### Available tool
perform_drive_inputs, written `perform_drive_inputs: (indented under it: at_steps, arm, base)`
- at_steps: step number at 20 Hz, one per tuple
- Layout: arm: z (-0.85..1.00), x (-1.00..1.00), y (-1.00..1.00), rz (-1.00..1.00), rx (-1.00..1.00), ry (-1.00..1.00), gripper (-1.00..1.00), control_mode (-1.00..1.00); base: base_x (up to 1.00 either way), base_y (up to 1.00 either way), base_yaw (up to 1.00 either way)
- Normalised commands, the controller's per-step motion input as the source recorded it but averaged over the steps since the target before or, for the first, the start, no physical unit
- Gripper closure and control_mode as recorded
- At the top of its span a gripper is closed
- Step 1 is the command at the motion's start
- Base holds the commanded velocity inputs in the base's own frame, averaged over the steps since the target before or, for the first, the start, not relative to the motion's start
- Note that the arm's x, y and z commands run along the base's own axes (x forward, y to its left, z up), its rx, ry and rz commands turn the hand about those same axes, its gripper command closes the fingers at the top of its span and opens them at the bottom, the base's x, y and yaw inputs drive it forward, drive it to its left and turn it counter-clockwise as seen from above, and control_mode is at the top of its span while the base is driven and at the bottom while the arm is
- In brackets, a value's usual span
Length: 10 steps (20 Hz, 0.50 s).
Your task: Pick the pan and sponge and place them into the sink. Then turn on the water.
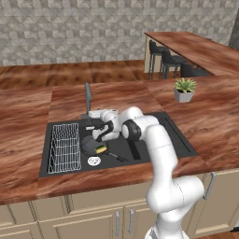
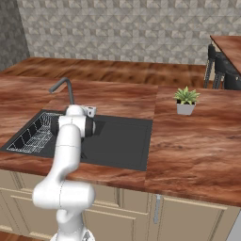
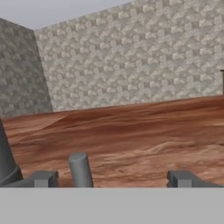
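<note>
Pan (image 1: 89, 144), small round black, and yellow-green sponge (image 1: 101, 150) lying in matte black sink (image 1: 179, 138) | gripper (image 3: 112, 179) standing released at grey faucet lever (image 3: 80, 169) | water remaining off

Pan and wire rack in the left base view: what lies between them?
Nothing: only bare black floor of the sink separates the pan from the wire rack, seen in the left base view.

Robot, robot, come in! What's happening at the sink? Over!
Gripper open, holding nothing, by the tall dark grey faucet. Small black frying pan and yellow-green sponge lie in the black sink. No water running.
</note>
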Motion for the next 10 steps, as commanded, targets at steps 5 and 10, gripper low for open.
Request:
perform_drive_inputs:
  at_steps: [5, 10]
  arm:
    - [-0.19, 0.17, 0.17, -0.03, -0.01, -0.08, -1.00, -1.00]
    - [-0.29, 0.15, 0.15, -0.05, -0.03, -0.03, -1.00, -1.00]
  base:
    - [0.00, 0.00, 0.00]
    - [0.00, 0.00, 0.00]
